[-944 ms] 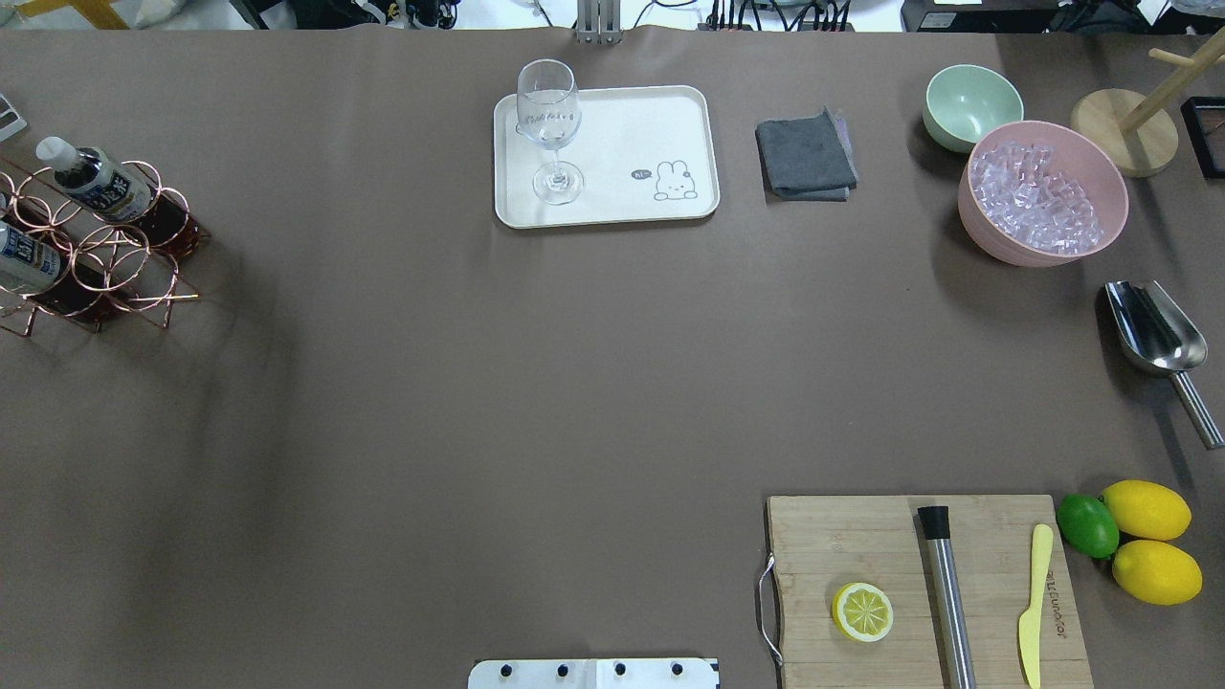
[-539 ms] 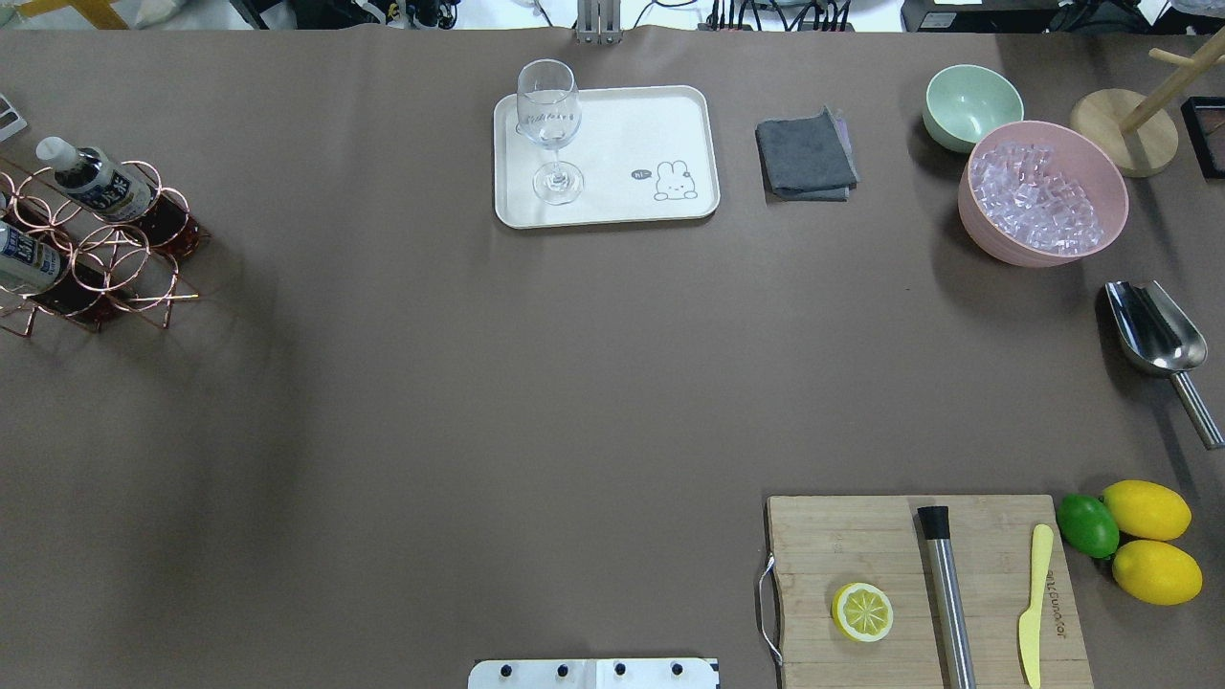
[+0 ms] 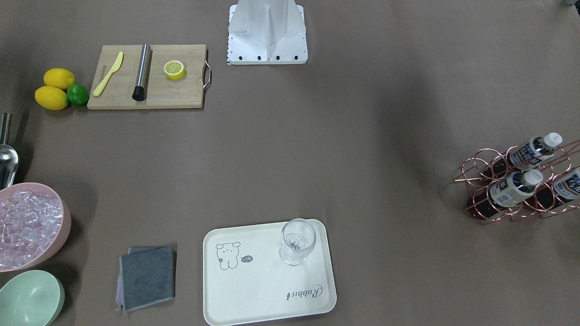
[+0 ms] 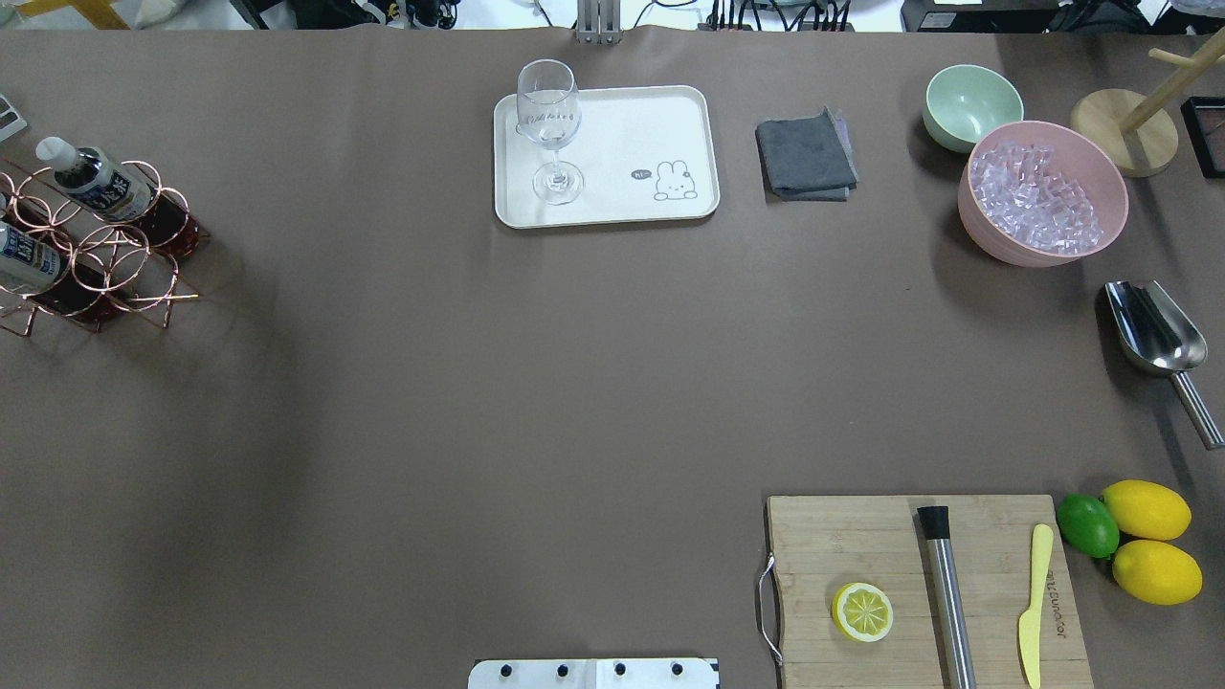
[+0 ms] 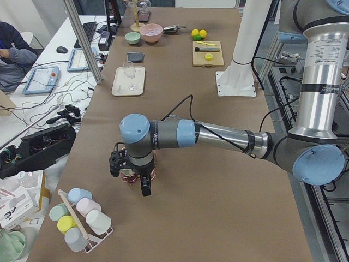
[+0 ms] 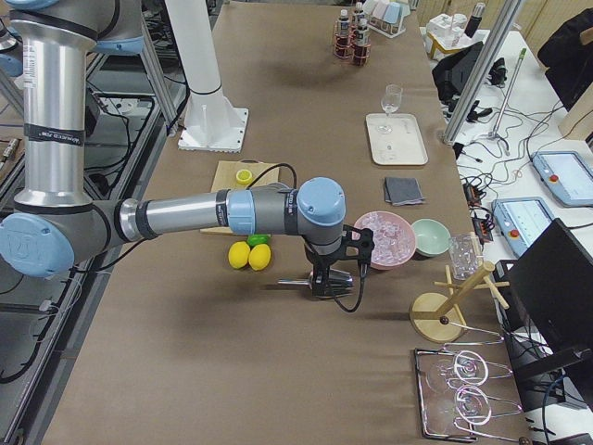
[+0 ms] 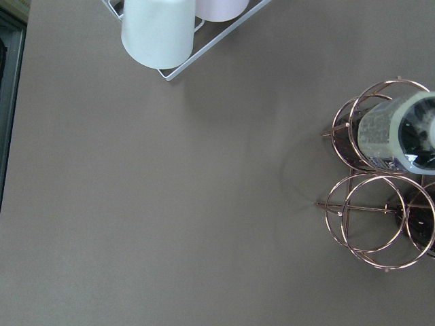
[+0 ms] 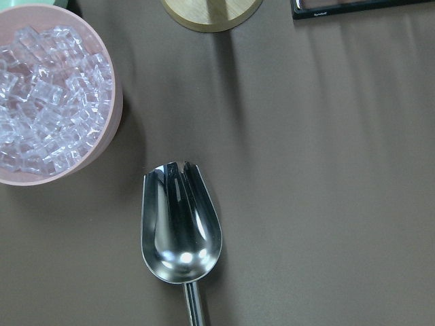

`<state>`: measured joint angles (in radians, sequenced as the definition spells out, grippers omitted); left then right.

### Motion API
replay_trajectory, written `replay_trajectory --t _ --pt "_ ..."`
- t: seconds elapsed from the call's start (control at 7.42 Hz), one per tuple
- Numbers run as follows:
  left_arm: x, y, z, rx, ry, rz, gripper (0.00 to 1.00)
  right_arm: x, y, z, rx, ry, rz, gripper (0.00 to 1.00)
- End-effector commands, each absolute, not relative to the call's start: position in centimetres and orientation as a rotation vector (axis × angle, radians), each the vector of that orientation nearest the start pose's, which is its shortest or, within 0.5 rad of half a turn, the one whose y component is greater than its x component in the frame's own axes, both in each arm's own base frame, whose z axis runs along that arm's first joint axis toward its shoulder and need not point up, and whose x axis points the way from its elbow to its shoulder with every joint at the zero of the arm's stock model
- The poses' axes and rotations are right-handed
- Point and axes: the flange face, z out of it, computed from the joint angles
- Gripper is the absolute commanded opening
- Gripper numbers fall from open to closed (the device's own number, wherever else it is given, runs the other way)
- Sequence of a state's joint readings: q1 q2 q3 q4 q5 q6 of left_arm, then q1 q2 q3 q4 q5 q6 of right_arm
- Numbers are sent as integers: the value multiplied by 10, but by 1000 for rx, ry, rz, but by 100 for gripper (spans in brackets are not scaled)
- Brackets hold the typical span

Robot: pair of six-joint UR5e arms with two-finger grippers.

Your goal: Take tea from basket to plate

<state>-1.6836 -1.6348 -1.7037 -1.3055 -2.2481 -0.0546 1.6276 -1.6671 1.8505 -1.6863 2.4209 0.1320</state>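
Note:
The basket (image 3: 480, 181) stands at the table's left end and holds three tea bottles (image 3: 528, 151) (image 3: 509, 190) (image 3: 568, 185); two of them show in the overhead view (image 4: 96, 182) (image 4: 24, 263). The left wrist view looks down on the basket's rings (image 7: 374, 204) and one tea bottle (image 7: 397, 132). The cream plate (image 4: 632, 124) (image 3: 263, 280) lies at the far middle. My left gripper (image 5: 133, 180) hangs high up beside the basket, seen only from the side; I cannot tell its state. My right gripper (image 6: 334, 286) hovers above the scoop, state unclear too.
A wine glass (image 4: 548, 124) stands on the plate's left part. A grey cloth (image 4: 806, 155), mint bowl (image 4: 971, 103), pink bowl of ice (image 4: 1043, 191) and metal scoop (image 8: 180, 227) lie right. A cutting board (image 4: 924, 588) with lemon half sits near. A cup rack (image 5: 82, 218) stands beyond the basket.

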Motion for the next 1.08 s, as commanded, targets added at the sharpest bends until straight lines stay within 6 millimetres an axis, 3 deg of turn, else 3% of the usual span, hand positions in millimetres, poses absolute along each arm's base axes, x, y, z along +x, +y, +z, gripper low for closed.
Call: replay_trajectory --t 0.0,0.27,0.54,0.81,0.94 --pt "-128 -504 571 3 671 -135 98 84 -452 568 60 -849 119 100" --pt "-128 -508 567 54 667 10 98 84 -448 571 56 -847 118 100" --pt "-124 -522 556 61 663 14 97 84 -447 569 56 -851 119 100" --pt "-125 -528 545 -49 674 -364 97 84 -448 572 52 -855 121 100" --pt "-124 -530 541 -57 682 -392 97 84 -447 572 50 -856 121 100"
